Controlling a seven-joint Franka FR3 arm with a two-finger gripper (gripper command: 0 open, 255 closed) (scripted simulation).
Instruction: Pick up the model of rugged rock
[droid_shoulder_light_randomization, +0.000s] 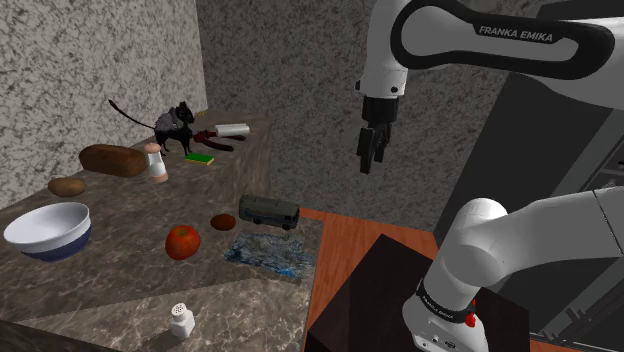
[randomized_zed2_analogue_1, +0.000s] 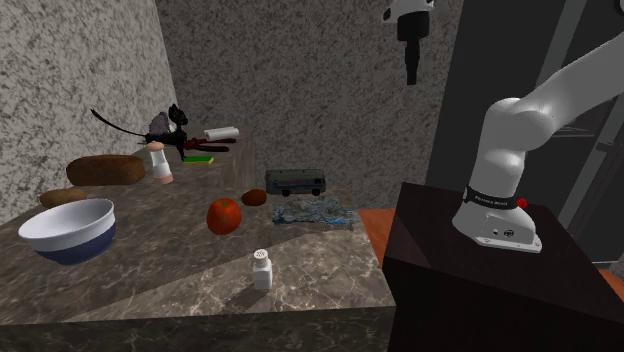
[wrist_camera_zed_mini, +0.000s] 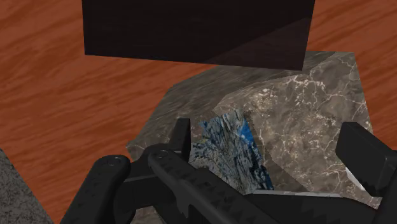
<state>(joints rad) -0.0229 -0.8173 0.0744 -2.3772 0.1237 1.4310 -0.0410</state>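
Your gripper (droid_shoulder_light_randomization: 367, 158) hangs high above the worktop (droid_shoulder_light_randomization: 120, 290), fingers spread and empty, probably poised to descend on the toy bus standing near the worktop's edge, beside the flat blue-grey rock model.

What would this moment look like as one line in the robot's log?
stage: before grasp | end effector: open, raised, empty | bus: grey, standing on counter near rock, untouched

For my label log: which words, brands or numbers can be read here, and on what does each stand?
"FRANKA EMIKA": white letters on the dark cover of the arm's upper link, shoulder view.
Print on the black band at the arm's foot: too small to read.
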